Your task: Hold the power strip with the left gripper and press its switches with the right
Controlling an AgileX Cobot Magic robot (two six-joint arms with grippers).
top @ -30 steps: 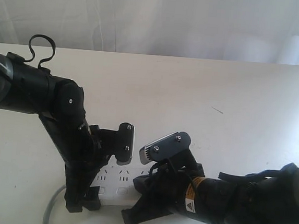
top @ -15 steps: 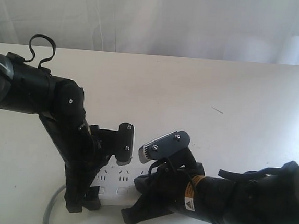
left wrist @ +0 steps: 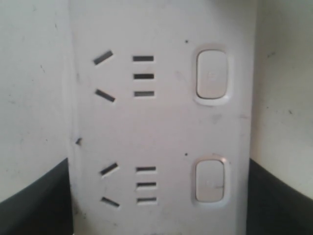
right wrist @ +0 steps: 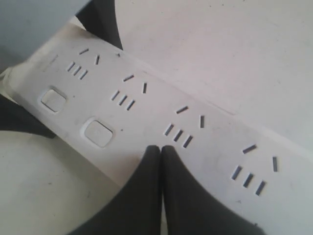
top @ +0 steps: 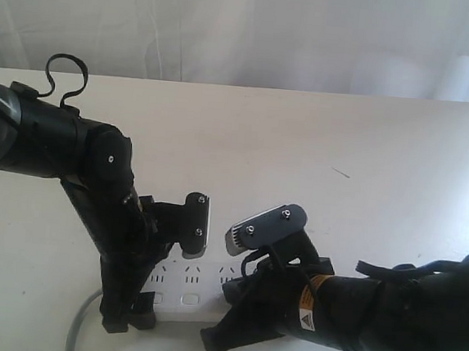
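Note:
The white power strip lies on the table near its front edge, mostly covered by both arms. In the left wrist view the power strip fills the space between two black fingers, and my left gripper is shut on its long sides. Two switches show there, one beside each socket. My right gripper is shut, its tips together on the power strip in the row of switches. What lies under the tips is hidden. In the exterior view the right gripper points down at the strip's front.
A grey cord leaves the strip's left end toward the front edge. The white table stretches back to a white curtain. A small dark mark sits on the table at right.
My right arm has shifted slightly to the right along the strip. The left arm has not moved.

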